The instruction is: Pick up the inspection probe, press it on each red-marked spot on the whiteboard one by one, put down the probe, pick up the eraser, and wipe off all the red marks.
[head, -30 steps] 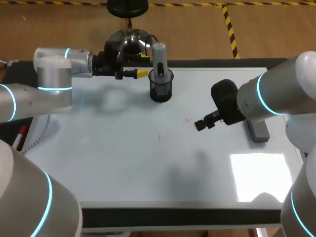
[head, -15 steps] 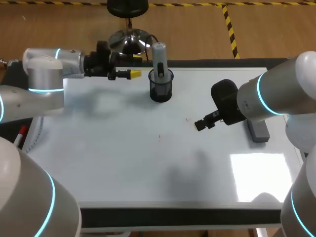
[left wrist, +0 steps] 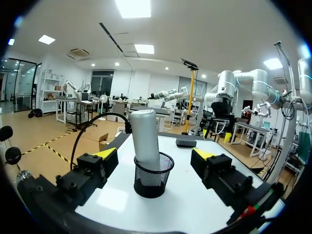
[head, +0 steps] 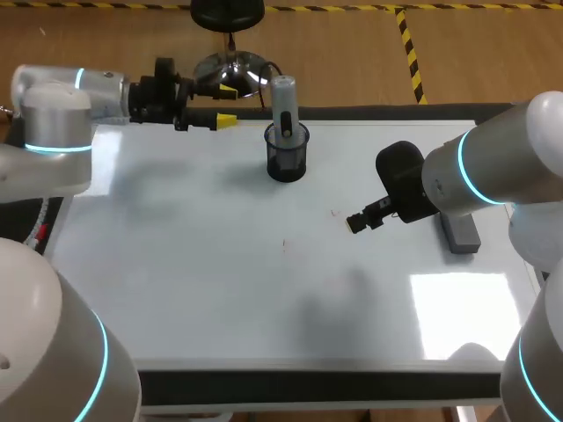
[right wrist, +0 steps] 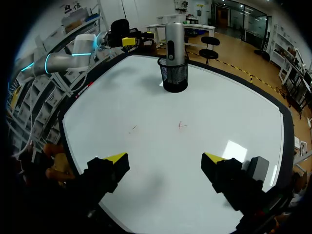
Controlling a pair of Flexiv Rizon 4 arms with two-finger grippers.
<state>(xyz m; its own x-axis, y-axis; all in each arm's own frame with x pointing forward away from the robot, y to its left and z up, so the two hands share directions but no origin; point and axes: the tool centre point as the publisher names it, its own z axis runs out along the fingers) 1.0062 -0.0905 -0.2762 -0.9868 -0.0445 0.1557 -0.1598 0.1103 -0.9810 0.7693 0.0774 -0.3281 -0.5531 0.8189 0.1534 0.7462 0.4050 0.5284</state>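
At the far left corner of the worktop, the left arm [head: 62,114] comes in from the side and holds its hand [head: 226,105] level above the back edge of the whiteboard [head: 220,281], fingers spread wide and grasping nothing. Just to the right of it stands a black mesh cup [head: 287,158] on the board's back part, with the grey probe [head: 282,98] upright inside it and sticking out well above the rim. In the left wrist view the cup and probe lie straight ahead of that hand, in line with the gap between its fingers but clear of both. Nearer the middle of the board are two small red marks, one faint stroke [head: 283,244] and another [head: 333,212] a little to the right and farther back. The right hand [right wrist: 165,157] hangs over the board to the right of these marks, released, its yellow tips wide apart with only bare board between them. The grey eraser [head: 460,234] lies flat on the board's right side, just beside and partly under the right arm [head: 493,171].
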